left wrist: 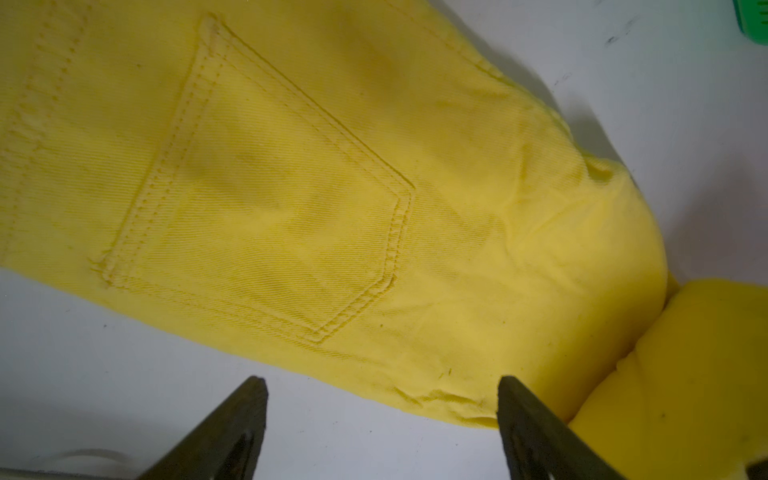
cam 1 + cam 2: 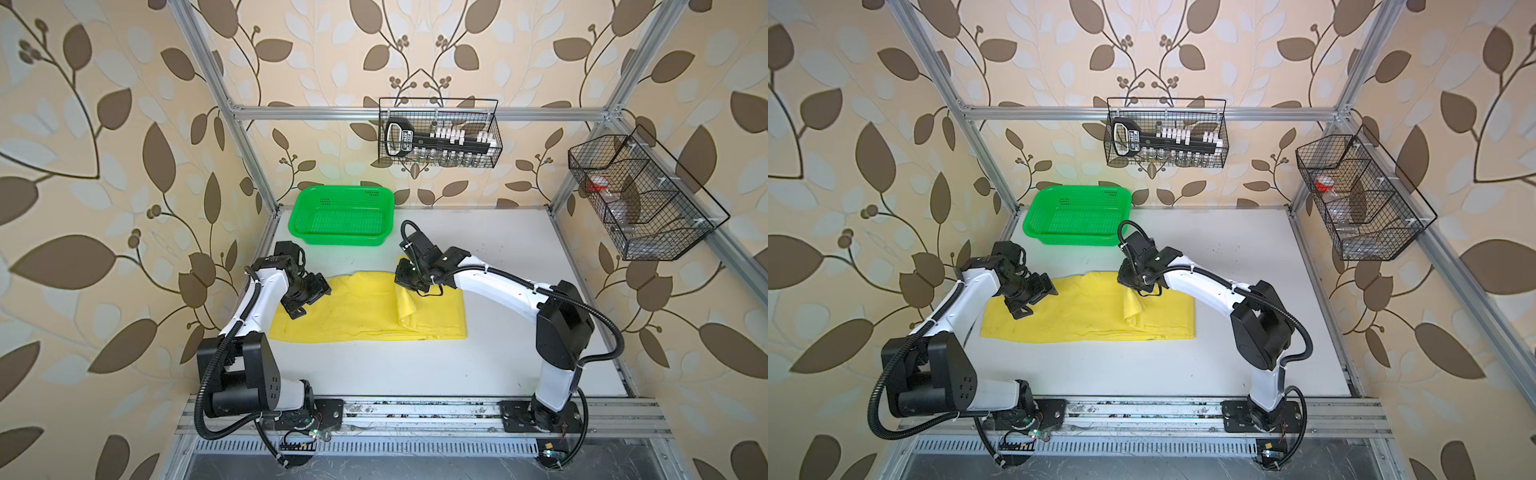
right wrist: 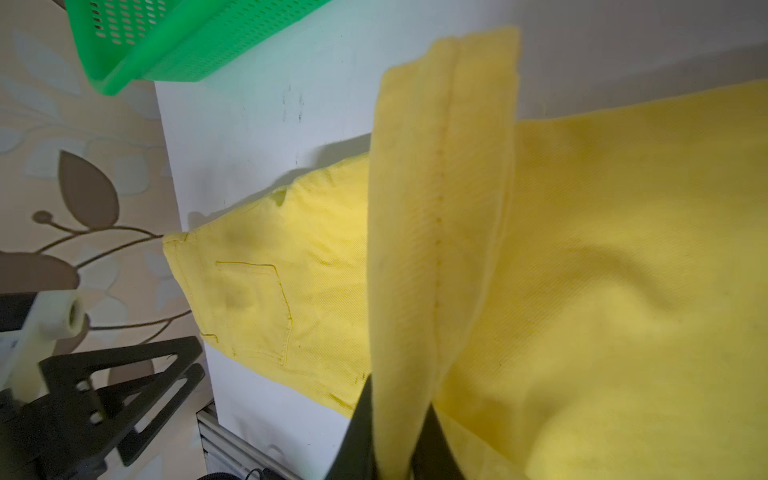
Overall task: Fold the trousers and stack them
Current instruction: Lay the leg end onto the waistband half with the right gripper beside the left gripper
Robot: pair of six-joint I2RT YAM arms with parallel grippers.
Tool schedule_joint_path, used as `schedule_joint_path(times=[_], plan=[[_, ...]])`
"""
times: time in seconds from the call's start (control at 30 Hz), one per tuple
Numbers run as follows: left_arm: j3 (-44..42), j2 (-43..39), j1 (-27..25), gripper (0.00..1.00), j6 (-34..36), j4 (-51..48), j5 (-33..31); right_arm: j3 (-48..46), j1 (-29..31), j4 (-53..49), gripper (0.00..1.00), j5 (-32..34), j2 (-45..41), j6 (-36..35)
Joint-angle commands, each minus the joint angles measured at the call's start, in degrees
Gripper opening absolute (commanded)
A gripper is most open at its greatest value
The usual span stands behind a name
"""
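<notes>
The yellow trousers (image 2: 357, 309) lay across the middle of the table (image 2: 498, 257), waistband toward its left edge and the legs doubled back over themselves from the right. Your right hand (image 2: 409, 282) was clamped on the hem end of the turned-over leg, near the trousers' far edge. In the right wrist view the cloth ran up between its fingers (image 3: 355, 440). Your left hand (image 2: 311, 302) hung spread wide and empty over the waist end, with the back pocket (image 1: 266, 208) just ahead of it. The twill looked soft and light but thicker at seams and hems, and likely to sag or slide if pinched by a single layer. You would probably do best taking the stitched hem or waistband, both layers together. The green basket (image 2: 341, 216) stood at the far left corner.
</notes>
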Motion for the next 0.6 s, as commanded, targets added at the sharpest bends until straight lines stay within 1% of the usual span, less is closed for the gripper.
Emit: schedule_joint_path(times=[0.0, 0.03, 0.1, 0.2, 0.37, 0.43, 0.57], plan=[[-0.88, -2.18, -0.07, 0.88, 0.99, -1.64, -0.05, 3.38, 1.25, -0.29, 0.18, 1.3, 2.72, -0.39], [-1.09, -2.25, -0.11, 0.88, 1.08, -1.63, -0.05, 3.68, 1.49, -0.15, 0.23, 1.34, 3.66, -0.72], [-1.45, -2.29, -0.11, 0.88, 1.16, -1.63, -0.01, 4.37, 2.0, 0.36, 0.23, 1.13, 5.26, -1.55], [-1.88, -2.4, -0.08, 0.88, 1.38, -1.63, -0.18, 6.84, 3.18, 0.62, 0.26, -0.96, 8.4, -2.38], [-1.68, -2.32, -0.11, 0.88, 1.25, -1.87, -0.26, 9.86, 4.27, 3.04, 0.27, -7.11, 11.67, -3.0], [-1.54, -2.55, -0.12, 0.88, 1.34, -1.98, -0.2, 9.76, 3.94, 3.62, 0.28, -7.67, 10.91, -4.62], [-1.54, -2.86, -0.12, 0.88, 1.18, -1.94, 1.45, 7.84, 2.07, 1.94, 0.37, -7.49, 7.11, -9.09]])
